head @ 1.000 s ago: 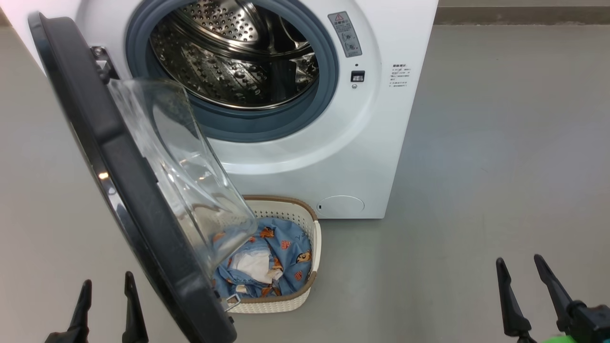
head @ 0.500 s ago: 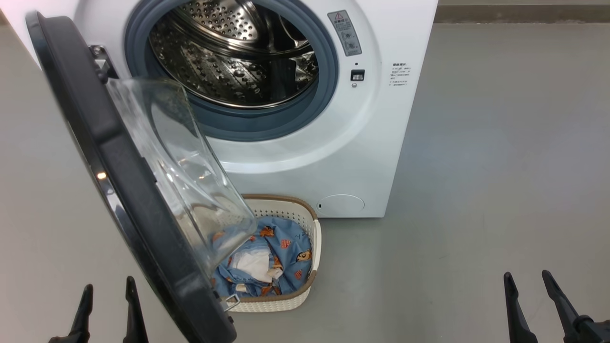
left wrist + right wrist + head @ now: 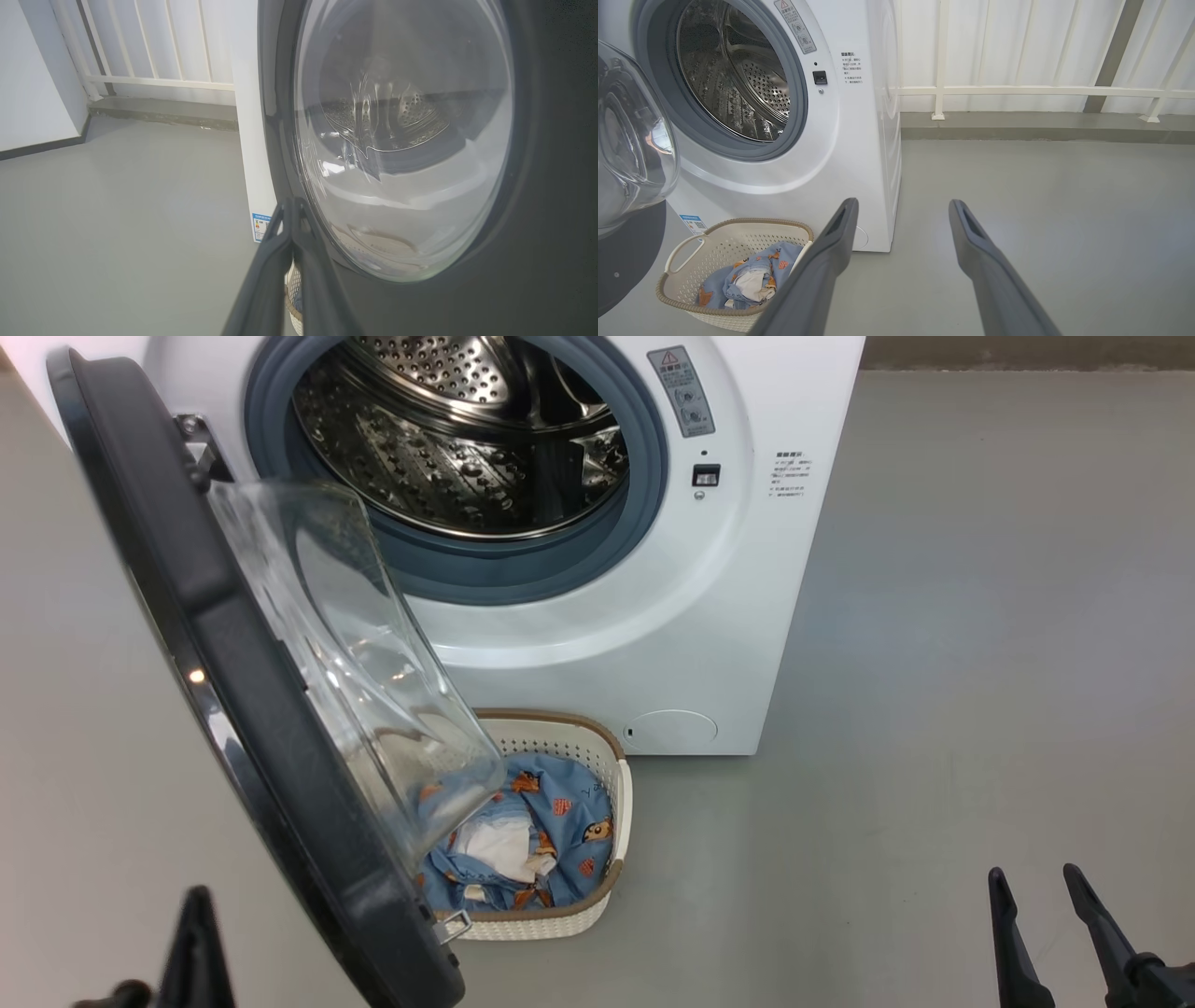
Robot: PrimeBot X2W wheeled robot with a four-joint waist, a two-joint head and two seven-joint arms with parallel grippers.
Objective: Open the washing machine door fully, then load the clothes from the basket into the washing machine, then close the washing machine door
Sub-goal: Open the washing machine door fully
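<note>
Black and glossy, the door (image 3: 233,644) stands roughly half open in the head view. Its glass bowl (image 3: 373,663) hangs over the left part of the basket (image 3: 560,919), which sits on the floor (image 3: 934,709) against the foot of the machine (image 3: 747,616). The clothes (image 3: 560,812) lie bundled in the basket, and the drum (image 3: 448,439) holds nothing. Over the last second the whole picture has slid a little, so the camera moved; the door's angle looks unchanged. At the lower left, the left gripper (image 3: 201,943) was two spread fingers a second ago and is now one blurred dark shape. The right gripper (image 3: 1034,871) has sunk lower in the picture, its fingers spread and holding nothing.

In the left wrist view those fingers meet at their tips, clenched on nothing. They are just beside the door's outer rim, whether touching I cannot tell, with a blue sticker (image 3: 259,226) on the machine's side beyond them.

In the right wrist view the fingers are wide apart above bare floor, well clear of the basket. The clothes lie in full sight at the lower left.

Closing the left fingers outside the door suggests a push to swing it wider. That step is not yet done, and loading should wait, since the bowl shadows the basket.
</note>
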